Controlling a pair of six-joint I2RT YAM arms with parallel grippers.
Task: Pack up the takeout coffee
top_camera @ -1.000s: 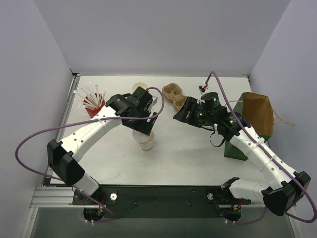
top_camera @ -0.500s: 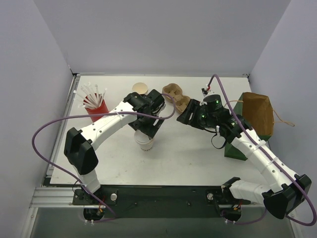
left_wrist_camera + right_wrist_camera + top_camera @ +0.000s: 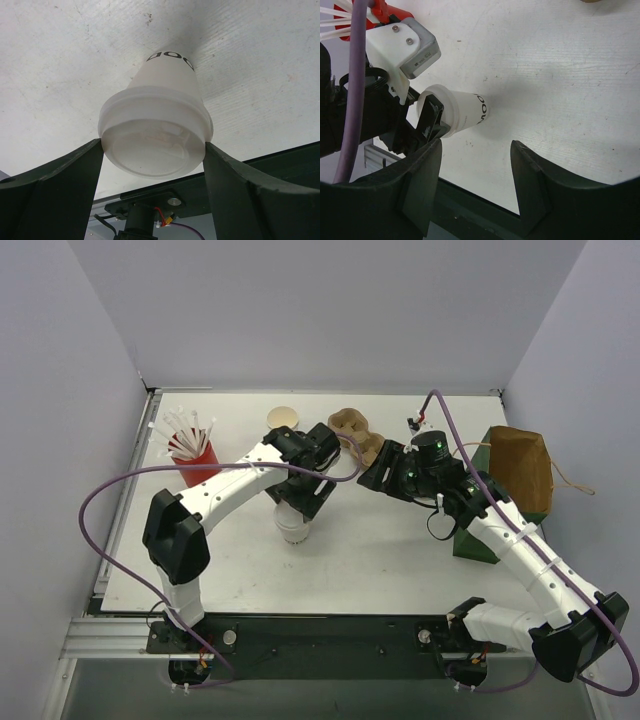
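The takeout coffee (image 3: 293,530), a small white paper cup with a round white lid, stands upright on the white table. My left gripper (image 3: 300,502) is over it, and in the left wrist view (image 3: 154,144) its two dark fingers press both sides of the lid (image 3: 155,135). The right wrist view shows the cup (image 3: 462,116) with black lettering and the left finger at its lid. My right gripper (image 3: 370,472) is open and empty, held above the table to the cup's right (image 3: 476,145). The green-and-brown paper bag (image 3: 520,475) stands at the right edge.
A brown pulp cup carrier (image 3: 352,430) lies at the back centre, just behind my right gripper. A flat round beige disc lies behind the left arm. A red cup of white straws (image 3: 192,455) stands at the back left, also in the right wrist view (image 3: 385,10).
My left arm has swung its elbow in toward the centre and the gripper has settled over the cup's lid. The cup has stayed in place. The right gripper shifted slightly right.
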